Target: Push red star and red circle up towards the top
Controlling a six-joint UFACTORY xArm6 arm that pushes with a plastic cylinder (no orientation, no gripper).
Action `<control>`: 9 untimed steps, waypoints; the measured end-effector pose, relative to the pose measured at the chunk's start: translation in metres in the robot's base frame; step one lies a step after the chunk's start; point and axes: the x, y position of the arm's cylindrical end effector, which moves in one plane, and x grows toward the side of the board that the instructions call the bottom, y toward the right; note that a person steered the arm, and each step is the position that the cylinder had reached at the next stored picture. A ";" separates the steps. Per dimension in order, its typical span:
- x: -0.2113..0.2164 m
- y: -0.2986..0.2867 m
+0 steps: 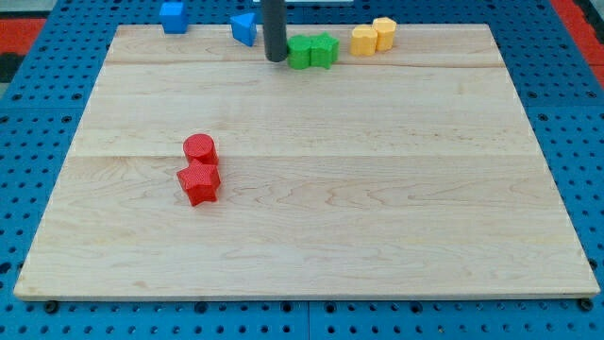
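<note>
The red star (198, 184) lay on the wooden board (377, 217), left of centre and a little below the middle of the view. The red circle (200, 148), a short cylinder, stood just above it, toward the view's top, the two touching or nearly so. Both sat well apart from every other block and far from the top edge.

My tip (275, 59) rested near the board's top edge, well above and to the right of the red pair. The rod ran straight up out of the view's top. The arm carried no jaws, so there was nothing to be clenched or released; the tip held nothing.

Just to the right of my tip stood two green blocks side by side: the nearer one (300, 52) seemed to touch the rod or sit just beside it, and the further one (324, 49) touched its neighbour. Their shapes could not be made out surely.

Further right, two yellow blocks (364, 40) (384, 31) stood together at the top edge. To the tip's left a blue triangle-like block (244, 27) lay at the top edge, and a blue cube-like block (174, 16) sat further left, partly off the board on the blue pegboard surround (38, 170).
</note>
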 end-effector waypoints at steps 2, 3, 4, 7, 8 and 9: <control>-0.008 0.069; -0.010 0.093; 0.033 0.085; 0.220 0.045; 0.247 -0.002; 0.249 -0.043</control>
